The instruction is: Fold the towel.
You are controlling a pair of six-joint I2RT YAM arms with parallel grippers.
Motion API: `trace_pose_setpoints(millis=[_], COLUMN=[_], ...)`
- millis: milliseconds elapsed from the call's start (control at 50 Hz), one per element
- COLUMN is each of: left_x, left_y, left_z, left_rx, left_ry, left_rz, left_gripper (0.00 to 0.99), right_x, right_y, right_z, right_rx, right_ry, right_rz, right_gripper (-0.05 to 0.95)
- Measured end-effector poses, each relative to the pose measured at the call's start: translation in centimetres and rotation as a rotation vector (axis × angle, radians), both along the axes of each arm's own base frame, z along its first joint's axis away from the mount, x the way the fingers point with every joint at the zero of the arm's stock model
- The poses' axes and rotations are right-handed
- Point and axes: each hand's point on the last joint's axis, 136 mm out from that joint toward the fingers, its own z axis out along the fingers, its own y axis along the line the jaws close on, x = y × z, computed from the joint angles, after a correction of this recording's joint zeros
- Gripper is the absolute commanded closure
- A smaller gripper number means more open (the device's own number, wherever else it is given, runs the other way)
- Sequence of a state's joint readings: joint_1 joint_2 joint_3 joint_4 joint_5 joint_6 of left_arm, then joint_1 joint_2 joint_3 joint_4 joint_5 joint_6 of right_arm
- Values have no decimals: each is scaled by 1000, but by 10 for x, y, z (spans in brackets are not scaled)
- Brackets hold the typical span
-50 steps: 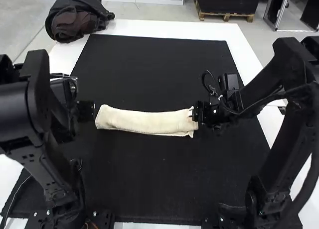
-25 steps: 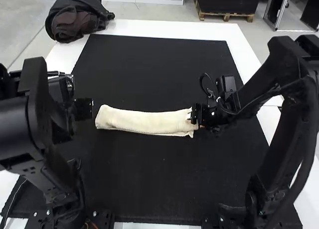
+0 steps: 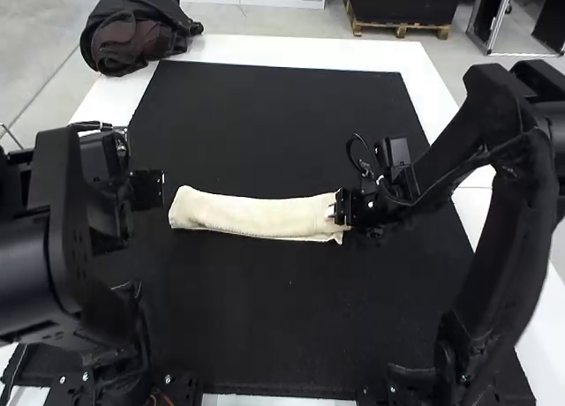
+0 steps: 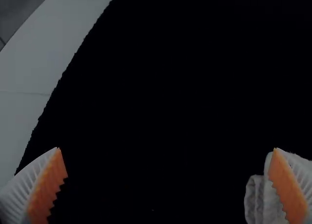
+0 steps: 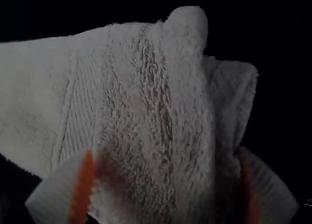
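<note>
Your left pincer point(image 3: 146, 191) stood just beside one end of the towel point(image 3: 256, 217), and your right pincer point(image 3: 341, 209) was at the other end. Between the two, the towel lay as a narrow folded strip on the black mat point(image 3: 291, 327), with the white table point(image 3: 291, 51) bordering the mat beyond both pincers. A dark bundle point(image 3: 137, 26) sat past your left pincer, over the table's far corner.

In the left wrist view, your left pincer point(image 4: 166, 148) was spread wide, with bare mat between its orange pads point(image 4: 47, 185); an end of the towel lay by one finger, partly hidden behind it.

In the right wrist view, your right pincer point(image 5: 166, 151) was spread too, its fingers well apart with the towel's thick, bunched end between them. A ribbed band point(image 5: 80, 112) crossed the cloth near one finger; near the other, a flap point(image 5: 236, 83) stuck out past the rounded fold.
</note>
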State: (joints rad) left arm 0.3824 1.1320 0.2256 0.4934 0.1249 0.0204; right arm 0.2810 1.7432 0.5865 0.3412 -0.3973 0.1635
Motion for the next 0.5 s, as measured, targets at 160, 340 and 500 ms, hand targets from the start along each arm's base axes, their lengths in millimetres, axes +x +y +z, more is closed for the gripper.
trace_pose_setpoints(millis=[160, 340, 500], left_x=[-2, -2, -4], left_y=[-1, -1, -1], left_z=[5, 9, 9], left_rx=[1, 0, -1], left_ry=[-9, -20, -19], left_rz=[-2, 0, 4], left_gripper=[28, 28, 28], right_x=[-4, -4, -7], right_y=[10, 9, -5], right_z=[-9, -9, -1], right_rx=[-3, -7, 7], right_ry=[11, 28, 57], right_rz=[42, 58, 31], right_gripper=[925, 926, 926])
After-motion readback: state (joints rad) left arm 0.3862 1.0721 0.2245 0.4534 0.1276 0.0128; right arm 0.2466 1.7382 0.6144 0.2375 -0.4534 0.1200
